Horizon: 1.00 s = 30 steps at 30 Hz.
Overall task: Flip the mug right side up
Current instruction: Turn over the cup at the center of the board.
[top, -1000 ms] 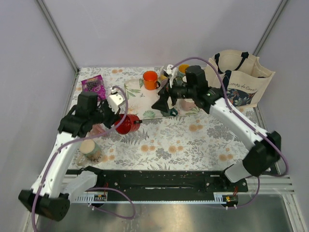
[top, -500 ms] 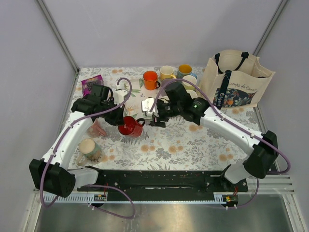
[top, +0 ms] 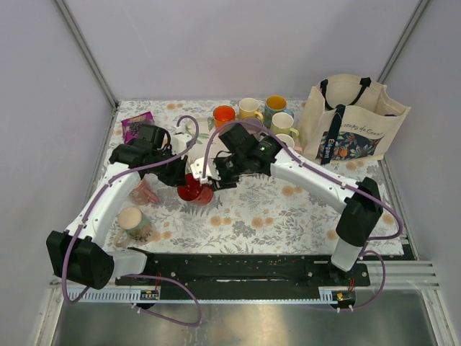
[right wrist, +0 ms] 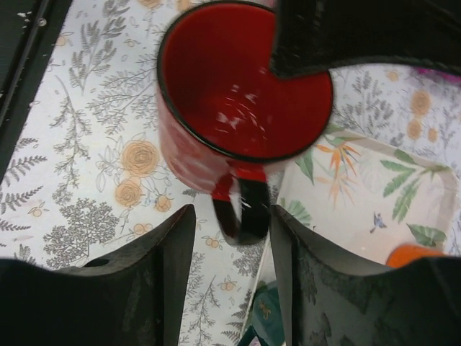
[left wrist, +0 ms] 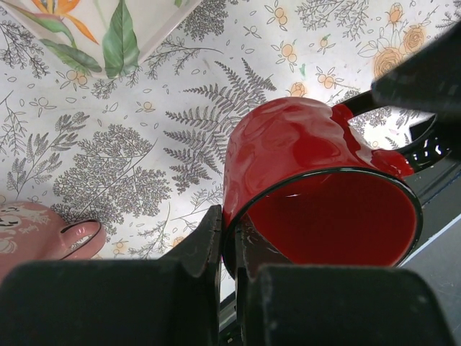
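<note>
Near the counter's (top: 302, 216) left edge, just beside the left arm, sits the dusty salmon-pink ceramic mug (top: 144, 192), with nothing gripping it. Upright or not: cannot tell from these views. Both arms are busy toward the counter's middle with a glossy red mug (left wrist: 288, 151), black-rimmed and tilted, its mouth open to both wrist cameras. Left jaws pinch its rim wall. Right jaws are part-spread, straddling its black handle (right wrist: 248, 213), with no contact evident. Judgement: turning the salmon-pink one is not yet begun. The next move calls for closing the right jaws on the red mug's handle, then opening the left jaws to let it go.
</note>
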Each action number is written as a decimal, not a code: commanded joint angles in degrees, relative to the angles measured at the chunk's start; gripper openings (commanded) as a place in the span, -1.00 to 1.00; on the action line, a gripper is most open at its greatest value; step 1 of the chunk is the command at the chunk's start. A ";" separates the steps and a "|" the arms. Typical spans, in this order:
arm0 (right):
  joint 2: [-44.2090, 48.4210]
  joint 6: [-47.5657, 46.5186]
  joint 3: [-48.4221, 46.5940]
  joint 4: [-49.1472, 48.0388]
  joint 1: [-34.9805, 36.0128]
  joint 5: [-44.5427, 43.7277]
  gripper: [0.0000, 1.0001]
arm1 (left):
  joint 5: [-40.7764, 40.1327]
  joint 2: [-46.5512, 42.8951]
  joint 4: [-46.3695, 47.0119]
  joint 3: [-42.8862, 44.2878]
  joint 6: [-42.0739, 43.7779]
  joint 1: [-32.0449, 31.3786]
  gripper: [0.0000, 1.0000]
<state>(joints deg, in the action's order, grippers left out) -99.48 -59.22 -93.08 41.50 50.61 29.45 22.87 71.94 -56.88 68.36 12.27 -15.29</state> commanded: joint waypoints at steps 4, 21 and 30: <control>-4.66 -3.89 -5.35 8.25 3.88 -3.78 -0.01 | 2.35 0.39 4.15 5.38 -0.14 0.00 -1.00; -5.29 6.92 0.17 -2.11 0.82 -10.65 -1.00 | 7.98 -1.97 5.20 5.55 -8.49 11.50 0.37; -10.02 15.71 -7.98 -8.09 -7.89 -3.00 -1.00 | 8.50 -8.04 5.03 8.19 -10.16 23.98 0.40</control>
<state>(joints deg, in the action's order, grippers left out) -108.29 -48.84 -93.91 42.02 45.45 21.58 29.17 67.33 -53.80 73.49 3.90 5.19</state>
